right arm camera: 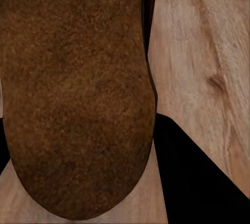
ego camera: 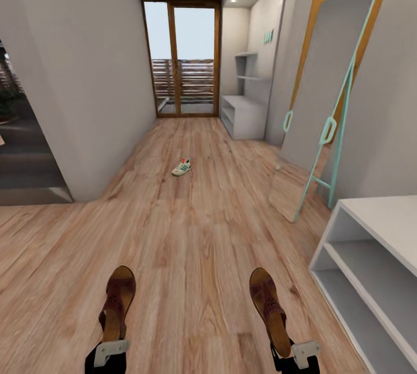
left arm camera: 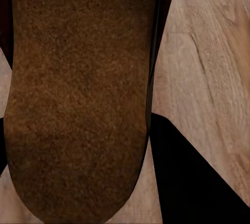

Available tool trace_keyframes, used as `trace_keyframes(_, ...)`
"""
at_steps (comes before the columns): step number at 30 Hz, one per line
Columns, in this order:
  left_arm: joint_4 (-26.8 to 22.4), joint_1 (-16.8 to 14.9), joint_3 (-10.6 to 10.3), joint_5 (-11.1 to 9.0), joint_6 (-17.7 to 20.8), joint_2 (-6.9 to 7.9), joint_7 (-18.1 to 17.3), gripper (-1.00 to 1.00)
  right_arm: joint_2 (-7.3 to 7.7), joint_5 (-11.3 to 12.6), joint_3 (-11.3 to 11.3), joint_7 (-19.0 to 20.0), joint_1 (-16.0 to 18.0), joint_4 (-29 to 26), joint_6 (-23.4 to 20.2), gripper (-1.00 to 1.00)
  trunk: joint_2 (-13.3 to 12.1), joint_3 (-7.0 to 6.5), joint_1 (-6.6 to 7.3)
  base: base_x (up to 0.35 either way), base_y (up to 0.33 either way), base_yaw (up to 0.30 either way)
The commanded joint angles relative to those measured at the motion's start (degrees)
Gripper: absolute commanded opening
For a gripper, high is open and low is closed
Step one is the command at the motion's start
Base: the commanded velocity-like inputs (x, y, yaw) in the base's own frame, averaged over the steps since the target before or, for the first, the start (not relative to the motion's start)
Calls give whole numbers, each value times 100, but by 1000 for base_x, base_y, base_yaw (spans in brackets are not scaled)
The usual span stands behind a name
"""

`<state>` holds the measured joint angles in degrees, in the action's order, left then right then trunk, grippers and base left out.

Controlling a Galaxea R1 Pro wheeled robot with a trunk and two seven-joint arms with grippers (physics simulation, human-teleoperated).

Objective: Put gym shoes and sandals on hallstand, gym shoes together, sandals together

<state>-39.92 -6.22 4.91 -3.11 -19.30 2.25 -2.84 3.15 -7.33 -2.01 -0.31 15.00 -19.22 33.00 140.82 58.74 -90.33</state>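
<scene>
Corridor floor (ego camera: 191,235) ahead: each hand's fingers clench a sandal, left (ego camera: 117,300) and right (ego camera: 269,308), for carrying; hallstand (ego camera: 246,110) at one o'clock, sneaker (ego camera: 182,167) at twelve.

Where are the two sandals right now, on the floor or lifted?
Lifted: the left gripper holds one sandal, the right gripper the other sandal, above the corridor floor.
</scene>
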Motion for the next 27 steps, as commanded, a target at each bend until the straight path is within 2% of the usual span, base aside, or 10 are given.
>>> trace_keyframes(1, 2, -4, 6, -12, -12, -3, -28, -100, 5, 14, -19, 5, 3, 3, 11, -100, 2, 5, -2, 335, 0, 0)
trace_keyframes(27, 27, -8, 3, -12, -12, -8, -45, -100, 0, 19, -19, 7, 3, 111, 12, -100, 2, 5, -2, 335, 0, 0)
